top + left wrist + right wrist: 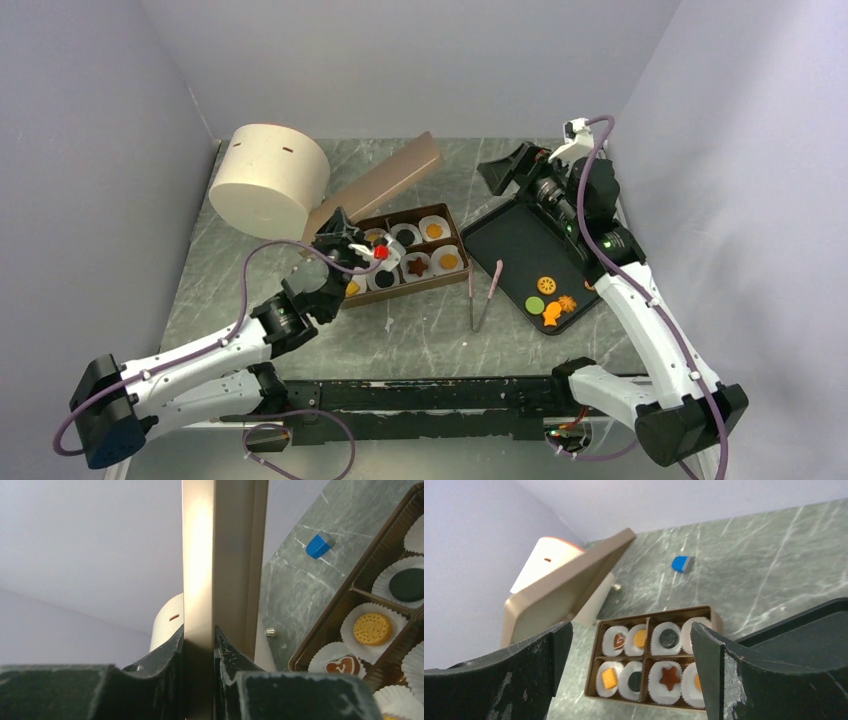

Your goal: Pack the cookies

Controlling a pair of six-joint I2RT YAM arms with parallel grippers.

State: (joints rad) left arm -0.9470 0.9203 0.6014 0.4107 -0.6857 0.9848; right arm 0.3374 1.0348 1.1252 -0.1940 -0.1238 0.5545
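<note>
Overhead, the left gripper [335,232] is pinched on the near end of a tan cardboard lid [385,180]. The lid's long axis slants away to the right behind the brown partitioned box [400,287]. At least five loose cookies [547,285] lie on the black tray [510,250], on the base side of the spread right gripper [510,168], the closer arm.

Left wrist view: the jaws clamp the lid's edge.

Right wrist view: the jaws stand wide apart and empty. Boxed cookies [669,677] sit in white paper cups beyond.
</note>
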